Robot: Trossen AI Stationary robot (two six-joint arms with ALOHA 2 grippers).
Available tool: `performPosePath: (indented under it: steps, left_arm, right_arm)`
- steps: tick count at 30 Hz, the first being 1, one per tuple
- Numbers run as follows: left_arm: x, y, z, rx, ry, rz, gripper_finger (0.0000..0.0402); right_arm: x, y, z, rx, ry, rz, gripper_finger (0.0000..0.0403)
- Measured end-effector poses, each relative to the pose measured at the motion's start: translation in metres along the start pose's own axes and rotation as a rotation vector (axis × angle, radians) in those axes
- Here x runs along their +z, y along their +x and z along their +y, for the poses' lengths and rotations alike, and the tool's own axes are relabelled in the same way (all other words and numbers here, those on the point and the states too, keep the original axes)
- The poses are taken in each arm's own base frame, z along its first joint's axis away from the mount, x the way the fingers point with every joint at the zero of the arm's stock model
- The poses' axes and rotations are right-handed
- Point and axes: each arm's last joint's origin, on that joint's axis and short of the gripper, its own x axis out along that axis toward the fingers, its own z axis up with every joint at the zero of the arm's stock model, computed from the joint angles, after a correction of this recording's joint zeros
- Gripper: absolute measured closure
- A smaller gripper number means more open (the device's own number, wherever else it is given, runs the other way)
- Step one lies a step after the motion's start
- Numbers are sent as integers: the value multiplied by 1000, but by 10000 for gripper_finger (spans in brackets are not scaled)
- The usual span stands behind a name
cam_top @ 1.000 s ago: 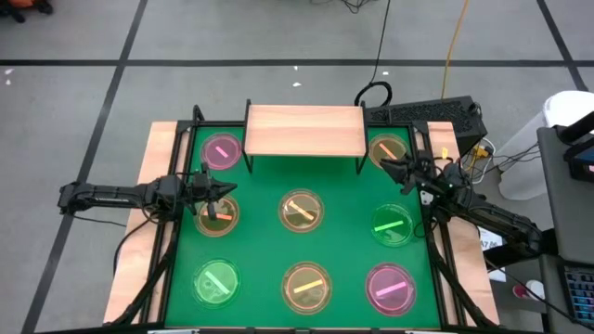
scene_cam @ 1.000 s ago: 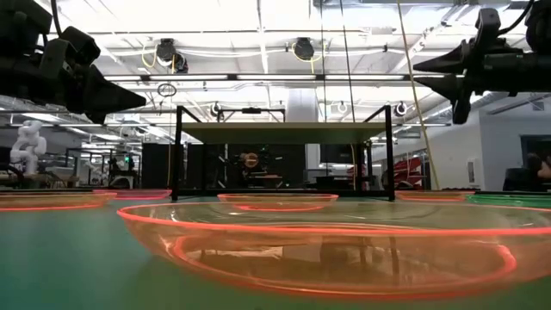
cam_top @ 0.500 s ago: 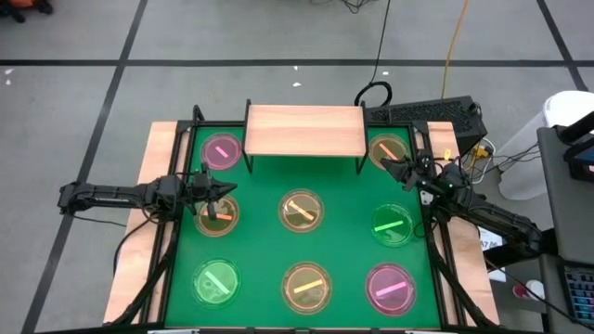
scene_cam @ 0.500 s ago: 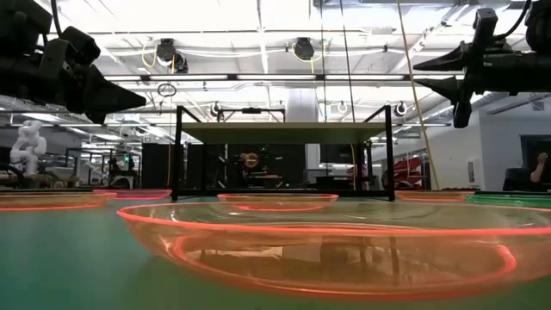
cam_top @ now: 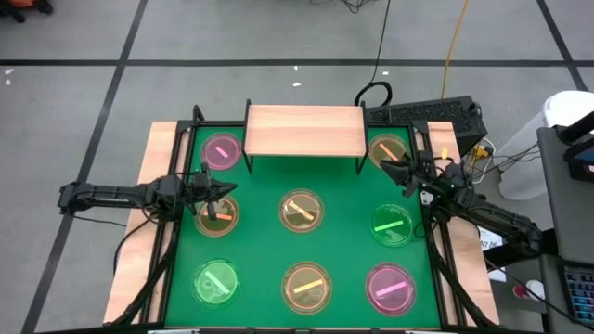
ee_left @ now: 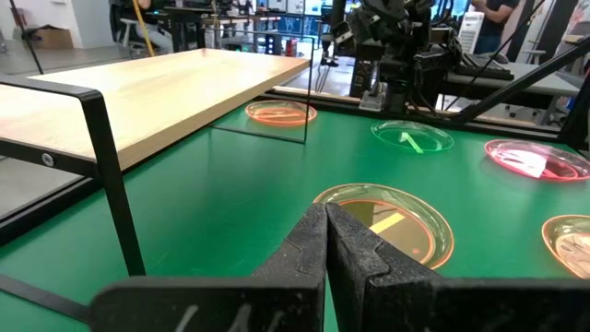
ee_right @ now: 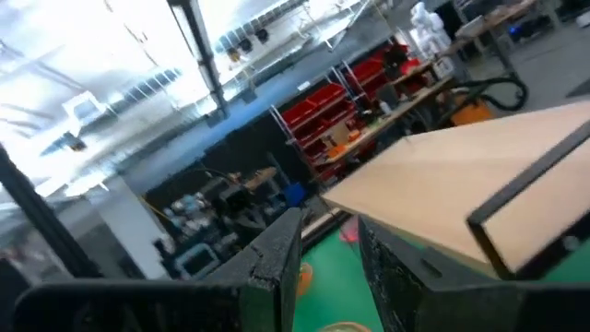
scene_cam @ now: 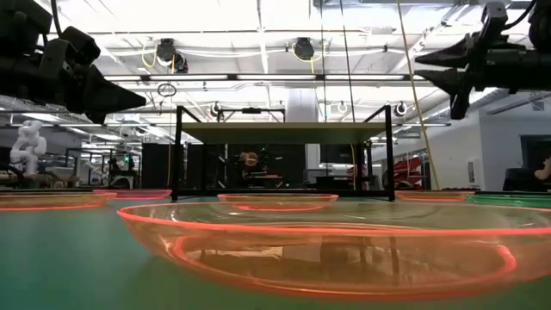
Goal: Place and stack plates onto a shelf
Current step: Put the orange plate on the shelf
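We find eight plates lying singly on the green mat that covers the counter; none is on the shelf yet. The shelf stands at the far edge of the mat, its light-wood top bare, so we judge the task not yet begun.

Taking the shelf as landmark:
- A pink plate lies just beside its left end.
- An orange plate lies just beside its right end.
- An orange plate lies in front of its centre.
- An orange plate lies in front of its left end.
- A green plate lies in front of its right end.
- A green plate, an orange plate and a pink plate form the row farthest from it.

The plates are spaced well apart, which leaves room for fingers to close on a rim without touching a neighbour.

The left gripper hangs raised in front of the shelf's left end, above the far edge of the orange plate there. Its fingers are pressed together and hold nothing.

The right gripper hangs raised at the shelf's right end, over the near edge of the orange plate beside it. Its fingers stand slightly apart, with nothing between them. We judge it is being positioned for a first pick there.
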Motion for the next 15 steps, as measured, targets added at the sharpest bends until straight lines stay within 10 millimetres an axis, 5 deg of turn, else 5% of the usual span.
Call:
performPosePath:
  steps: [7, 15]
  left_arm:
    - [0, 0, 0, 0, 0, 0, 400]
    - [0, 0, 0, 0, 1, 2, 400]
  right_arm:
    - [13, 9, 11, 10, -48, 88, 310]
    - [0, 23, 4, -77, -106, 228, 310]
